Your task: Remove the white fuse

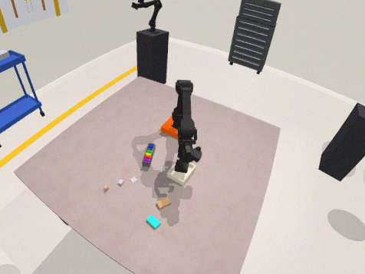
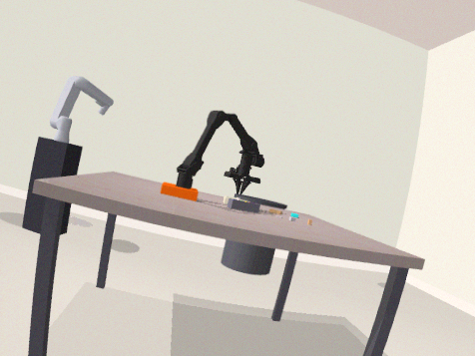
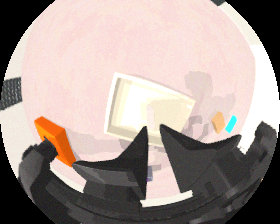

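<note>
The white fuse (image 3: 151, 114) shows as a pale upright strip inside the outline of the cream tray (image 1: 175, 179) (image 2: 226, 199) (image 3: 111, 103), just beyond the fingertips. Whether it rests on the tray floor is not clear. My gripper (image 1: 181, 171) (image 2: 239, 193) (image 3: 153, 128) points down over the tray. Its fingertips stand apart, with a gap wider than the fuse, so it is open. The fuse block (image 1: 146, 164) (image 2: 243, 204) stands apart from the tray, with the coloured fuses in it; in the wrist view the fingers hide most of it.
An orange base block (image 1: 169, 130) (image 2: 180, 191) (image 3: 59, 140) carries the arm. A tan block (image 1: 163, 203) (image 3: 218, 122) and a cyan block (image 1: 153, 222) (image 3: 231, 124) lie beyond the tray. Small pale pieces (image 1: 133, 179) (image 1: 120, 182) and a small orange cube (image 1: 106, 188) lie past the fuse block.
</note>
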Controlling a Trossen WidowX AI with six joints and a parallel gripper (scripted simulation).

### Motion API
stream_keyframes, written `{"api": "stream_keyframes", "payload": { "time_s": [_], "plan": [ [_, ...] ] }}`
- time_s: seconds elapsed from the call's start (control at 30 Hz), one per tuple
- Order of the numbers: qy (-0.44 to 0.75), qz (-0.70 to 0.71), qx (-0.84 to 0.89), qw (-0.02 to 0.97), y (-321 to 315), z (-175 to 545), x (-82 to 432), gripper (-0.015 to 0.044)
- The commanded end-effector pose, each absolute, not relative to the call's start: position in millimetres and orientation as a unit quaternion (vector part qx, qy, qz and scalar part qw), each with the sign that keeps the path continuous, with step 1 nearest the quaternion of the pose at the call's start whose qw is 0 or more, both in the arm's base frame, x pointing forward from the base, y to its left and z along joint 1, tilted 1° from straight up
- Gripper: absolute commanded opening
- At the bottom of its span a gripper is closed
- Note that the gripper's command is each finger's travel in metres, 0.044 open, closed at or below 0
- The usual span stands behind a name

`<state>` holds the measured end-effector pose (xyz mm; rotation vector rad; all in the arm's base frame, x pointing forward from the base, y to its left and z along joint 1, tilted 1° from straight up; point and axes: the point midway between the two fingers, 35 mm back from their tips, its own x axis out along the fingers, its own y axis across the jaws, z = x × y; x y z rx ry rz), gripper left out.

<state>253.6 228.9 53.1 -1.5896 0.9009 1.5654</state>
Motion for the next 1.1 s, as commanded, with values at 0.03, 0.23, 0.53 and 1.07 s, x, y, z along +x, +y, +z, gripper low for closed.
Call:
{"api": "stream_keyframes", "payload": {
  "time_s": [0.03, 0.23, 0.53, 1.07],
  "plan": [
    [0.349, 0.607, -0.617, 0.36, 229.1, 53.6, 253.8, 0.0184],
    [0.349, 0.607, -0.616, 0.36, 229.1, 56.5, 253.8, 0.033],
    [0.353, 0.608, -0.614, 0.359, 228.3, 90.5, 252.1, 0.033],
    [0.351, 0.608, -0.616, 0.358, 227.9, 89.8, 252.3, 0.033]
  ]
}}
